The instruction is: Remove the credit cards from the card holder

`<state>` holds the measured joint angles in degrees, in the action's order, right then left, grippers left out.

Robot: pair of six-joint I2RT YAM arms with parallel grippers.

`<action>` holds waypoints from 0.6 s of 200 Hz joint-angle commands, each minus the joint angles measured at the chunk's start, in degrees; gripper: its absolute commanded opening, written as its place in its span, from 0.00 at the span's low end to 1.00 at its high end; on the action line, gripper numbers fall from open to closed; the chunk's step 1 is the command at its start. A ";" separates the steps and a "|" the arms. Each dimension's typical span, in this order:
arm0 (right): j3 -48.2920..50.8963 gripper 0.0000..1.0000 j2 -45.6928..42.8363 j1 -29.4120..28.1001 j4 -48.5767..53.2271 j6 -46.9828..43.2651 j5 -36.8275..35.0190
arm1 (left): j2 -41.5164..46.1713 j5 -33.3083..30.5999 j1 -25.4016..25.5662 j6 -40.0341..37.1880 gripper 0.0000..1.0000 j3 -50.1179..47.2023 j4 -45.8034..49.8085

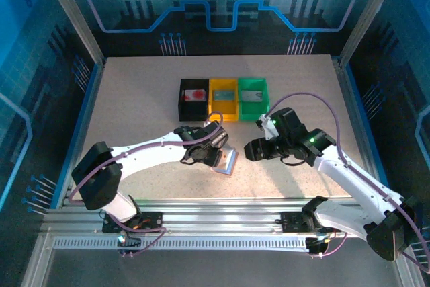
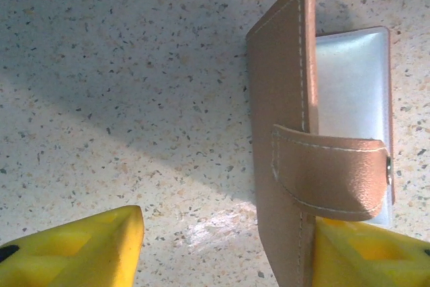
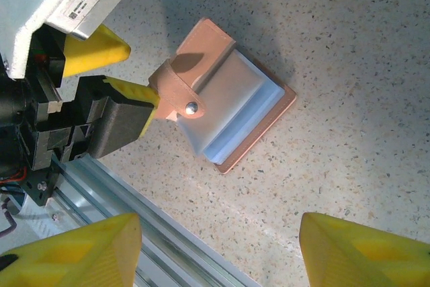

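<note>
Nearest the arms' bases, on the speckled beige tabletop [image 1: 134,99]: one small salmon-pink, leather-look bifold card holder [image 1: 227,161]. Its pale grey-blue lining faces up, one flap stands on edge, and the snap strap is folded over. Judged light, limp at the fold, grainy enough to grip; best taken by the raised flap. No cards visible inside.

Left gripper [image 2: 228,218]: yellow fingers [image 2: 80,247] astride that flap, one touching it, jaws apart, not clamped.

Right gripper [image 3: 220,223]: just beside the holder, spread wide, empty.

Farther back, a row of square plastic bins:
- black bin [image 1: 193,110], with what looks like a red card [image 1: 196,94];
- yellow bin [image 1: 224,115], with a teal card [image 1: 224,93];
- green bin [image 1: 252,116], contents unclear.

Cards judged thin, stiff, slick; pinch them by the edges.
</note>
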<state>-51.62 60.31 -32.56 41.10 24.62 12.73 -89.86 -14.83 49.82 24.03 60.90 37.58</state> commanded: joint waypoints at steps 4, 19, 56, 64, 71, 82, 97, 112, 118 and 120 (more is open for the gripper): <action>0.90 0.63 -0.37 0.26 -1.01 1.11 1.76 | -0.66 1.52 -0.25 1.03 0.55 -1.12 -0.53; 0.90 0.63 -0.20 -0.07 -1.35 1.39 1.86 | -0.84 1.80 -0.34 1.52 0.51 -1.95 -1.09; 3.34 0.62 0.69 -0.60 -2.43 1.74 0.46 | -0.11 3.08 -0.76 3.60 0.33 -5.27 -3.75; 3.60 0.63 1.17 -0.60 -2.58 1.75 0.66 | 0.32 3.46 -0.86 4.19 0.32 -6.20 -4.36; 3.92 0.62 1.51 -0.66 -3.05 1.88 0.91 | 0.75 3.79 -0.95 4.65 0.31 -6.98 -4.98; 4.64 0.62 1.94 -0.78 -3.93 2.52 1.09 | 1.62 4.30 -1.23 5.52 0.27 -8.43 -6.14; 5.36 0.61 2.47 -1.17 -5.17 3.29 1.59 | 3.07 4.94 -1.48 6.82 0.23 -10.54 -7.65; 6.03 0.60 3.10 -2.10 -6.64 4.30 1.46 | 4.96 6.25 -1.48 8.43 0.18 -12.92 -9.77; 6.17 0.60 3.37 -2.61 -7.31 4.75 1.38 | 5.72 6.91 -1.51 9.14 0.17 -13.84 -10.65; 6.24 0.59 3.51 -2.80 -7.52 4.94 1.30 | 5.99 7.14 -1.49 9.35 0.15 -14.14 -10.80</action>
<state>-46.59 62.87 -33.52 37.10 27.11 13.13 -88.07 -11.03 48.80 29.34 50.37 30.37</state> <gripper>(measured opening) 0.603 0.184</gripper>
